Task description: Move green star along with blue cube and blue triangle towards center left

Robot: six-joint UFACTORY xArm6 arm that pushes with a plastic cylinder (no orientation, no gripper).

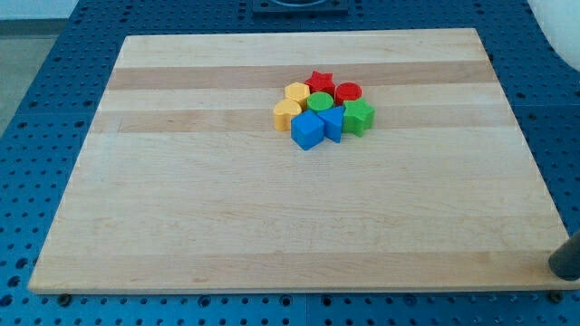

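The green star (359, 117) sits at the right end of a tight cluster of blocks just above the board's centre. The blue triangle (333, 124) touches its left side, and the blue cube (307, 130) lies left of the triangle at the cluster's lower edge. My tip (556, 265) shows as a dark rod end at the view's bottom right, over the board's corner and far from all the blocks.
In the same cluster are a red star (319, 81), a red cylinder (348, 91), a green cylinder (319, 101), a yellow hexagon (296, 92) and another yellow block (287, 114). The wooden board (181, 217) lies on a blue perforated table.
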